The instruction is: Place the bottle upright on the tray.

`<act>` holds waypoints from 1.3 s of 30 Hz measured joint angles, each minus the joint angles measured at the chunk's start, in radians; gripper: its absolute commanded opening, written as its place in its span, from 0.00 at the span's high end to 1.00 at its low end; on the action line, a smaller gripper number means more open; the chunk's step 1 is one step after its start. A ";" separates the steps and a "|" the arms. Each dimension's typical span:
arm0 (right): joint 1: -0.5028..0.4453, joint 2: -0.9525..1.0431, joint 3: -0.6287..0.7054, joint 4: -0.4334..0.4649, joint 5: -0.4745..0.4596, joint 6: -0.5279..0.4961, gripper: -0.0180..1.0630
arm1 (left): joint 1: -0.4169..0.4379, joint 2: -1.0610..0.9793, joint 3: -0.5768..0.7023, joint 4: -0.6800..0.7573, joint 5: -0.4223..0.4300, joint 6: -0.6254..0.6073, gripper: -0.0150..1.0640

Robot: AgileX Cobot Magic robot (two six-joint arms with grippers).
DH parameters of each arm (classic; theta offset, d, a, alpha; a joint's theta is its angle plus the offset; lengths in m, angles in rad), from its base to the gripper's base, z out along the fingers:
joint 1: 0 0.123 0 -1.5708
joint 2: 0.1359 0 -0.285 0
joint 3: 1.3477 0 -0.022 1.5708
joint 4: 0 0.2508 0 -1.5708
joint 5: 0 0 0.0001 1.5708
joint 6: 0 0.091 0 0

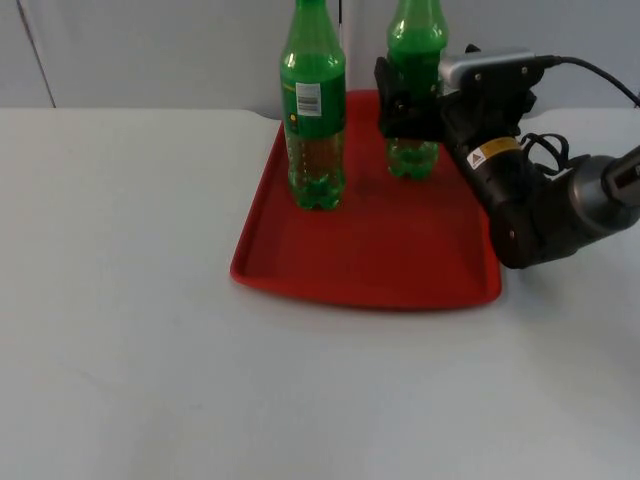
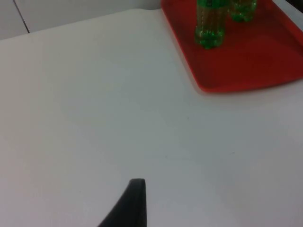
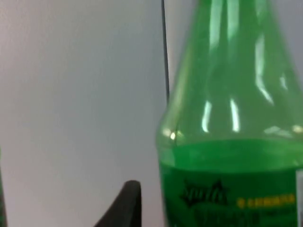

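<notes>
The red tray [image 1: 370, 265] carries two green bottles upright: one [image 1: 315, 110] by its left edge, the other [image 1: 413, 90] at its far edge. The right gripper [image 1: 405, 105] is open around that far bottle, so only drawing back looks left. The left gripper [image 2: 135, 198] waits over bare table [image 1: 120, 300]; it is open.

The right arm reaches in from the right, forearm low and angled toward the far edge of the desk [image 1: 120, 300]. Its right claw [image 1: 405, 100] is open around a green bottle [image 1: 415, 75] at mid-height. The left claw's fingertip [image 2: 132, 203] hangs above the desk; that arm waits.
</notes>
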 measured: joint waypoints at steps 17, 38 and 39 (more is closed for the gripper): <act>0.000 -0.010 0.000 0.000 0.158 0.000 0.01 | 0.000 0.000 0.000 0.000 0.000 0.000 0.01; 0.000 -0.441 0.403 0.079 0.705 -0.048 0.01 | 0.000 0.000 0.000 0.000 0.000 0.000 0.01; 0.000 -0.441 0.403 0.079 0.705 -0.048 0.01 | 0.000 0.000 0.000 0.000 0.000 0.000 0.01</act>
